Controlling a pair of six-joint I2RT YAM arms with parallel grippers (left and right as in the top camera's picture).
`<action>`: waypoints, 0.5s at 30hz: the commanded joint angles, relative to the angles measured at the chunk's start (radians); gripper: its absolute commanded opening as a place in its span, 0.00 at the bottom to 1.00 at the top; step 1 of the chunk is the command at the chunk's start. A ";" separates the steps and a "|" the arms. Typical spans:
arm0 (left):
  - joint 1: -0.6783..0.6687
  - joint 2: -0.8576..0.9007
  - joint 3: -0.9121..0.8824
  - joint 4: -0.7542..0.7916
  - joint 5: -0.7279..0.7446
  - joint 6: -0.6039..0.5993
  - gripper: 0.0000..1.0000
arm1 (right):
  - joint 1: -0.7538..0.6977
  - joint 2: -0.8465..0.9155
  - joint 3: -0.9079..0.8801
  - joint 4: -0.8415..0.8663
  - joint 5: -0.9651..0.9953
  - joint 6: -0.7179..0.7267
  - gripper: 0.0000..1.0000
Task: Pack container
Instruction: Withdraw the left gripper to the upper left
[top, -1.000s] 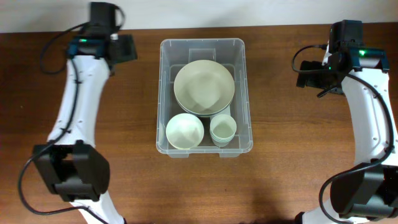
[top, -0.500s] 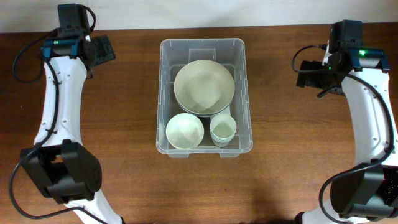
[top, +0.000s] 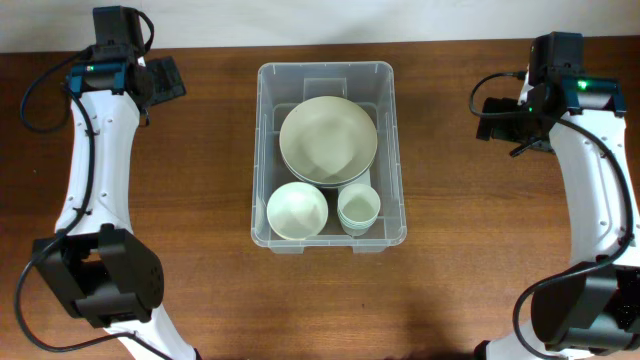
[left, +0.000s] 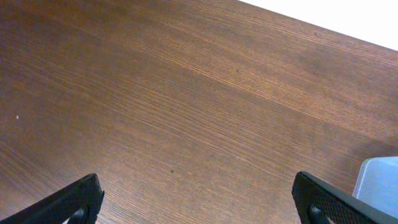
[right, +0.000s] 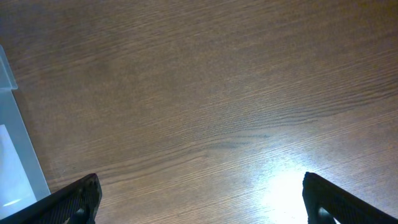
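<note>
Seen from above, the large clear plastic rectangular bin (top: 325, 67) sits mid-table on the dark brown wooden table (top: 470, 260), between the 2 white arms and well apart from both. Its floor is mostly hidden by 3 dishes. A large pale green round bowl (top: 328, 138) fills the far half, with the rim of at least 1 more dish peeking out beneath it. In the near half, a white round bowl (top: 297, 211) on the left arm's side lies just beside a small pale cup (top: 359, 206); whether that cup is a nested stack we cannot tell. We can make out no writing. The bin's rounded rim and moulded inner ridges show through its see-through walls. The left wrist view catches only the black tips of its fingers (left: 81, 200) and a pale corner of the bin; the right wrist view shows its own fingertips (right: 78, 198) and a cut-off edge of the bin. The black left gripper (top: 168, 80) and black right gripper (top: 492, 118) stand spread wide over bare wood, holding nothing.
</note>
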 joint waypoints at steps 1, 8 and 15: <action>-0.001 -0.028 0.019 -0.002 -0.004 -0.002 0.99 | -0.006 0.003 0.002 0.000 0.012 0.001 0.99; -0.001 -0.028 0.019 -0.002 -0.004 -0.002 0.99 | -0.006 0.003 0.002 0.000 0.012 0.001 0.99; -0.001 -0.028 0.019 -0.002 -0.004 -0.002 0.99 | -0.006 -0.043 0.002 0.000 0.012 0.001 0.99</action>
